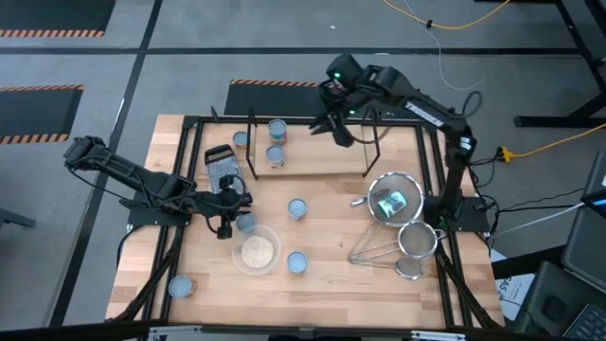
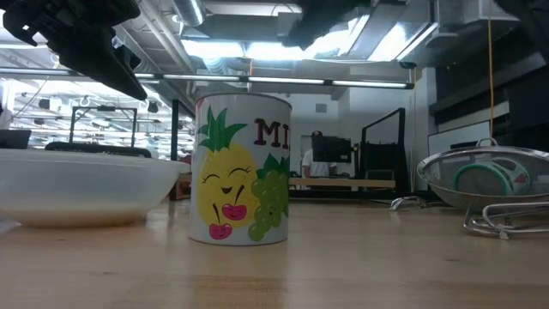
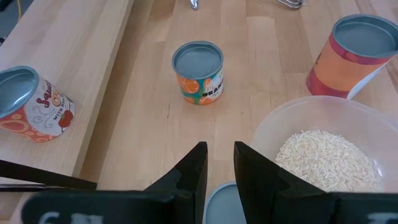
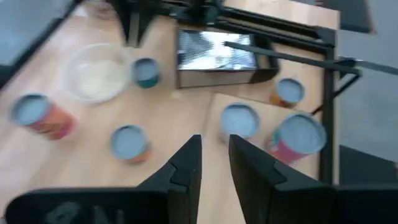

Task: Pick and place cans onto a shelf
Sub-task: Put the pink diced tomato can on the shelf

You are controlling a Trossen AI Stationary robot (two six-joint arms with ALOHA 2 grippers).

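Can [image 3: 219,200] nearest me: its pale top sits directly under my left gripper [image 3: 219,148], whose fingers are slightly parted and grasp nothing, just above the tin and not around it. Just beside that, the clear bowl [image 3: 273,134] of pale grains rests on the table [image 1: 331,275]. Past the fingertips, the orange-label can [image 3: 198,71] stands upright alone on the bare wood, and the red-sided can [image 3: 354,56] stands upright beyond the bowl. One more can [image 1: 180,284] stands near the table's front left corner, well apart from the rest. An upright can [image 3: 25,102] shows on the edge of the shelf [image 1: 322,152], a light board on black wire supports at the far side of the table; a second shelf can [image 1: 276,128] stands behind it, and another can [image 1: 240,140] is just left of the board. A shiny metal box [image 1: 221,161] lies near it. Wire strainers [image 1: 388,201] are grouped at the right side. My right gripper [image 4: 214,142] hovers above the shelf, fingers a little apart, empty.
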